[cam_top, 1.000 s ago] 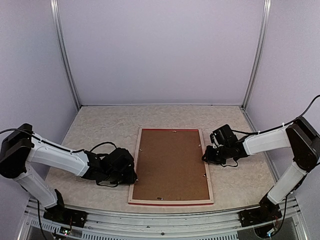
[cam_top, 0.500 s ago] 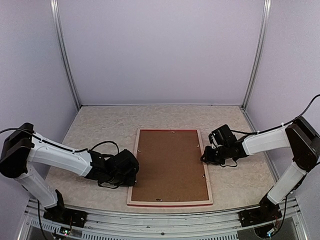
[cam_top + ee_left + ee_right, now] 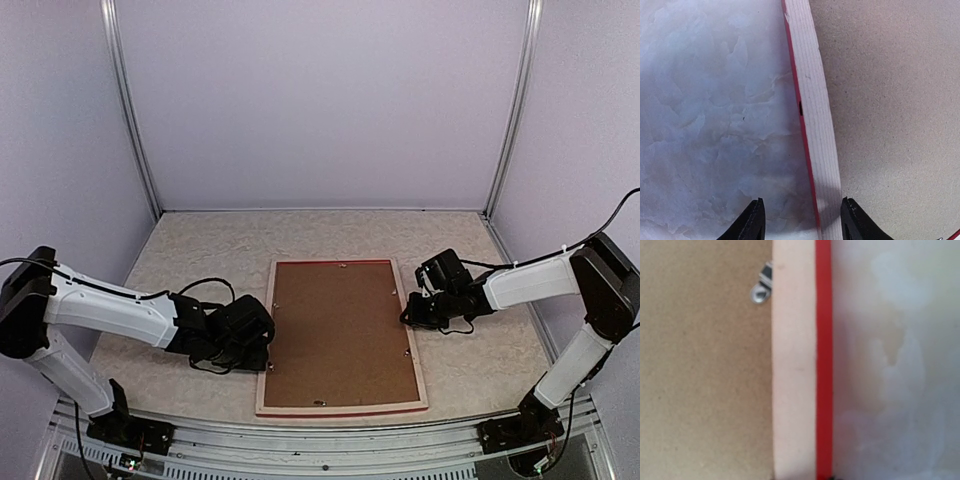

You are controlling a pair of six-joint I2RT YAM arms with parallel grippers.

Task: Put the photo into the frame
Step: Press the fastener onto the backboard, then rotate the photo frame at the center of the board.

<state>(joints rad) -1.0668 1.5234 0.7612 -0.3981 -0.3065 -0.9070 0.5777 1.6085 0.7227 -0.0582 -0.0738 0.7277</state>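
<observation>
Frame (image 3: 812, 110), face-down mid-table under the backing (image 3: 340, 330), just slid slightly toward 9 o'clock, left gripper (image 3: 802, 222) spread astride its 9 o'clock rail, right gripper (image 3: 412, 315) at 3 o'clock (jaws unreadable), photo nowhere visible, so loading hasn't started.

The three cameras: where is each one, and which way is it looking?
Top external: high behind the bases, looking down on the table; left arm and right arm both show.
Left wrist: above the frame, at its left rail, looking straight down; the left gripper shows black fingertips, apart.
Right wrist: above the frame's right rail and a metal clip, looking down; almost nothing of the robot shows.
Shared: every view sees the frame and the brown backing board.
</observation>
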